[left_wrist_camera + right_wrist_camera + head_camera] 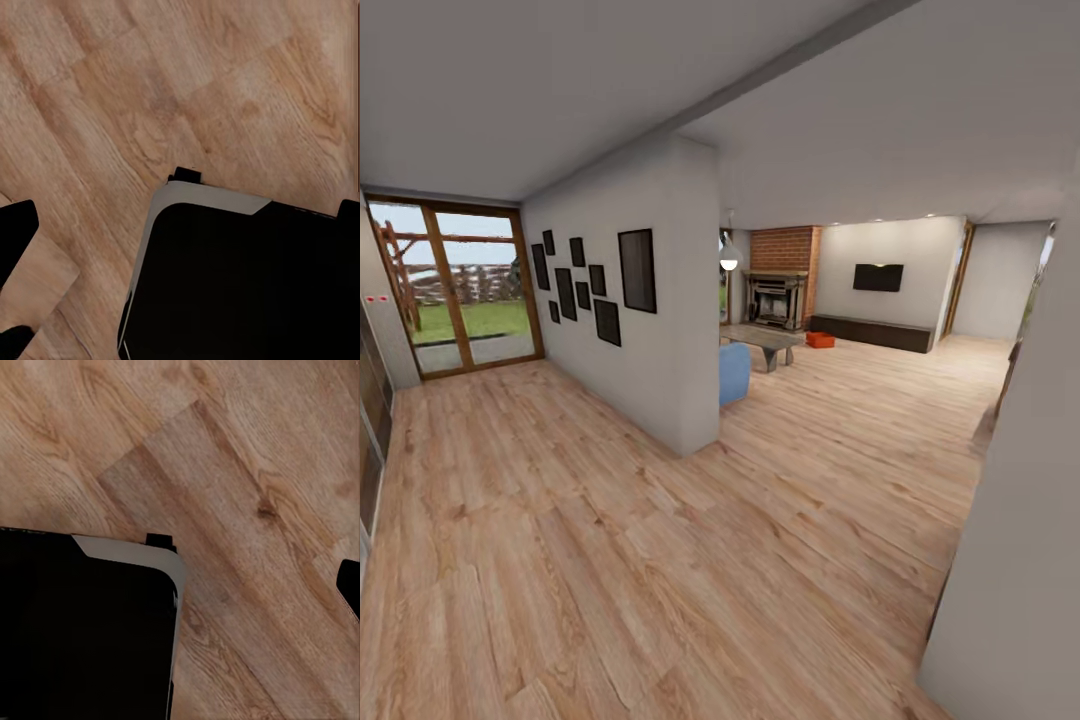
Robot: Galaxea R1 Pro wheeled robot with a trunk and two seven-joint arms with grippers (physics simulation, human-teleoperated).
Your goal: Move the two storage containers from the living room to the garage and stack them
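Plank floor (660, 560) is stretching ahead; one orange bin (820, 340) is sitting far off by the fireplace (776, 298). Nothing is carried yet, everything remains. Gripper states: both open.

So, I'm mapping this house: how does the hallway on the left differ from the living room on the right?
The hallway ends at a glazed door showing grass; the living room ends at a brick fireplace and wall TV. The hallway wall carries dark frames; the living room holds an orange container. Both share light wood planks.
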